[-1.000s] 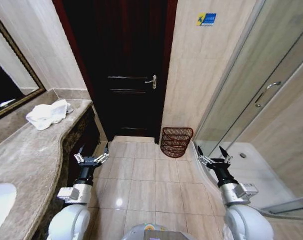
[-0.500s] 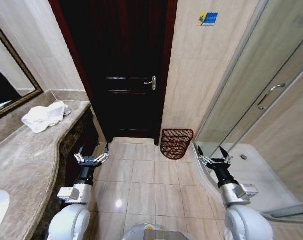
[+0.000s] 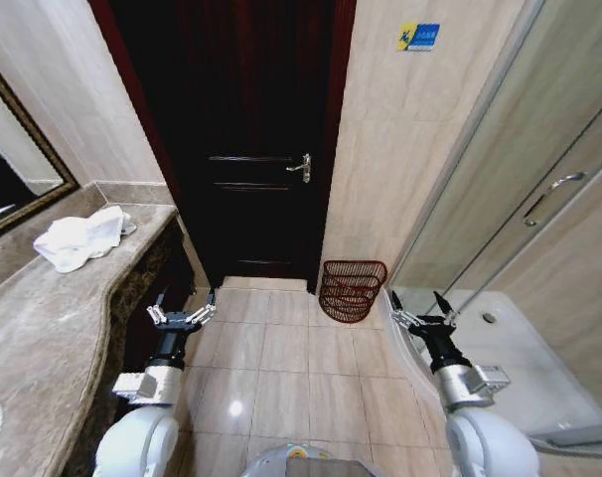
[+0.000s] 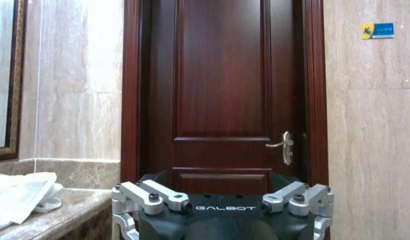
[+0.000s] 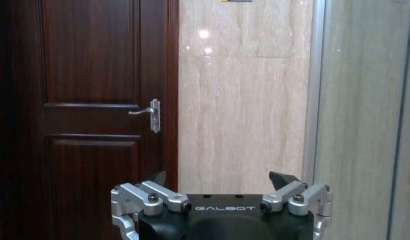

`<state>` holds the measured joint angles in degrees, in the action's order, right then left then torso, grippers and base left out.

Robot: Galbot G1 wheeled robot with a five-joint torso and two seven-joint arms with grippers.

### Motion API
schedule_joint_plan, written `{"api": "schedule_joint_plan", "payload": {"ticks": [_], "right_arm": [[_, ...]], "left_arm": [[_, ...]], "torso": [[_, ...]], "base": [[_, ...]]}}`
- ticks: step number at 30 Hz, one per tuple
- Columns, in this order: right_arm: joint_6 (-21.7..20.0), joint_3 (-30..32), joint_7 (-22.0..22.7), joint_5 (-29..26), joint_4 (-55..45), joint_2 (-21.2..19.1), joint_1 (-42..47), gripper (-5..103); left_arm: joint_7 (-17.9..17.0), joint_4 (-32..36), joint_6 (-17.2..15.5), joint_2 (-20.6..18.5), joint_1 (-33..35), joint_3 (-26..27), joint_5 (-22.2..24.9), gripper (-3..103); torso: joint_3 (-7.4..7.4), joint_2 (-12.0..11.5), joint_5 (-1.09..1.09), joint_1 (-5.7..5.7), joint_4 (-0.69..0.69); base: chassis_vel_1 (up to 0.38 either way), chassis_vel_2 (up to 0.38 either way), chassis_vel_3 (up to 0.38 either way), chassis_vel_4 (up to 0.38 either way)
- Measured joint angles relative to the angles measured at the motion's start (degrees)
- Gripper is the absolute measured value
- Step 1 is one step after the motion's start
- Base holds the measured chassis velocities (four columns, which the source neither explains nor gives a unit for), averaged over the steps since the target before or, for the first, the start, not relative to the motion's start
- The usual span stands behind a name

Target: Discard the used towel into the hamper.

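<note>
Two end effectors, left [image 3: 183, 316] and right [image 3: 419, 316], hang released and empty above the floor. Towel [image 3: 79, 238]: crumpled on the surface [image 3: 43, 338] to the left; likely soft, light; pinch a raised fold. Hamper [image 3: 352, 291]: against the wall beside the door [image 3: 251, 139].

I have open tiled floor [image 3: 281, 348] ahead of both arms, bare up to the shut door [image 3: 251, 149]. My left gripper [image 3: 182, 316], fingers spread, hangs just beside the front edge of the table [image 3: 53, 328], which walls off that side. The towel [image 3: 77, 238] lies at the table's far end, near the mirror [image 3: 13, 169], with free room above it. My right gripper [image 3: 420, 318], also spread, sits by the shower's glass wall [image 3: 500, 189]. The hamper [image 3: 351, 290] stands on the floor against the wall between door and glass, its top unobstructed.
</note>
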<state>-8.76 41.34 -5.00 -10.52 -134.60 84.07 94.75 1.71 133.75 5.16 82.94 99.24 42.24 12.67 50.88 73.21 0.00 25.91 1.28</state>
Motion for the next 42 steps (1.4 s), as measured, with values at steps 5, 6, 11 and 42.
{"api": "schedule_joint_plan", "payload": {"ticks": [5, 6, 11, 42], "right_arm": [[0.1, 0.1, -0.1, 0.0, 0.1, 0.0, 0.1, 100], [0.2, 0.1, -0.1, 0.0, 0.2, 0.0, 0.1, 100], [0.2, 0.3, -0.2, 0.0, 0.3, -0.1, 0.0, 100], [0.8, 0.1, -0.9, 0.0, 0.9, -0.2, 0.0, 100]], "left_arm": [[0.2, 0.0, 0.2, 0.0, 0.0, 0.0, 0.0, 100], [0.3, 0.0, 0.2, 0.0, 0.0, 0.0, 0.0, 100], [0.5, 0.0, 0.5, 0.1, 0.0, 0.1, 0.0, 100], [1.1, -0.5, 1.6, -0.1, 0.2, 0.6, -0.1, 100]], "torso": [[0.00, 0.0, 0.00, 0.00, 0.00], [0.00, 0.0, 0.00, 0.00, 0.00], [0.00, 0.0, 0.00, 0.00, 0.00], [0.00, 0.0, 0.00, 0.01, 0.00]], "base": [[-0.051, 0.055, 0.056, -0.043], [-0.060, 0.054, 0.067, -0.056], [-0.045, 0.074, 0.074, -0.043], [-0.011, 0.127, 0.132, -0.012]]}}
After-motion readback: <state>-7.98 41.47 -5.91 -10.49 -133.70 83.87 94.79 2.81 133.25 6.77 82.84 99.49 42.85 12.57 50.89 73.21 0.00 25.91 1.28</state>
